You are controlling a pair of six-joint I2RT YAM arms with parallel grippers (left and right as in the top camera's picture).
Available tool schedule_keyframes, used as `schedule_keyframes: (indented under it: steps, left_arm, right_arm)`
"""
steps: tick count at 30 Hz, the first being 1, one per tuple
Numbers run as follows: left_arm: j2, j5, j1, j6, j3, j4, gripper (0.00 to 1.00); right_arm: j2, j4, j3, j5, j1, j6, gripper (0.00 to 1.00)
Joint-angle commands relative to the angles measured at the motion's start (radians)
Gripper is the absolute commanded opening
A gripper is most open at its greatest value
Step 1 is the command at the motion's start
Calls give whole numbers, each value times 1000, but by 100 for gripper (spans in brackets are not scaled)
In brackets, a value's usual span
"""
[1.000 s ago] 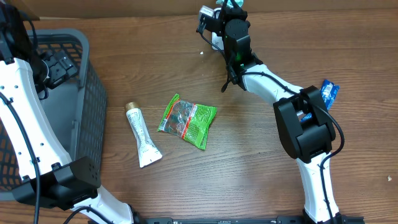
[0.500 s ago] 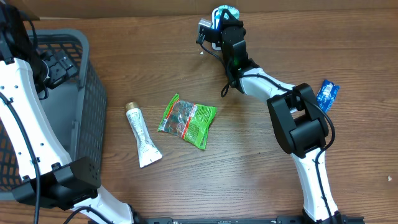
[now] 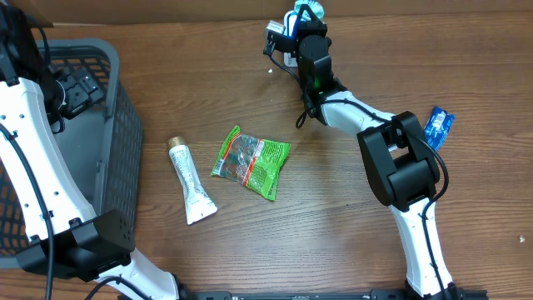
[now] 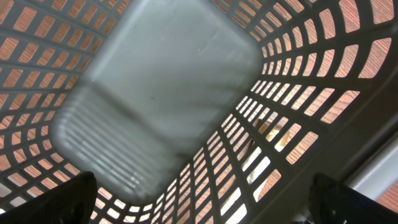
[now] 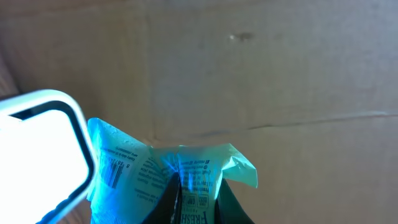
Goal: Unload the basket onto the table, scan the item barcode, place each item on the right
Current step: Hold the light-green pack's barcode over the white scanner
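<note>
1. Basket: you have one, far left. The left gripper hangs above it, jaws spread wide and empty.
2. Green packet and tube: one each, mid-table.
3. Blue packets: two. The spare blue packet lies far right. The right gripper pinches the held blue packet and has just nudged it nearer the one white scanner, so scanning looks imminent.

L: left arm extended forward, jaws wide | R: right arm reaching far, jaws clamped
</note>
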Motion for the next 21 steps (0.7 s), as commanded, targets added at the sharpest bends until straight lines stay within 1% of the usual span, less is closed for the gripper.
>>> schedule_keyframes:
  steps: [1,3,9,21]
  left_arm:
    - [-3,2,-5,19,-2,-1,99]
    - [-3,2,-5,19,-2,-1,100]
    - [-3,2,-5,19,-2,-1,100]
    - [-3,2,-5,19,-2,-1,99]
  right_arm:
    - [-7,18,26,34,4,-36,4]
    - [-7,20,26,34,4,-75,4]
    - [-7,114,26,41,4,-90,4]
    - [-7,110,25,60,17,-91,4]
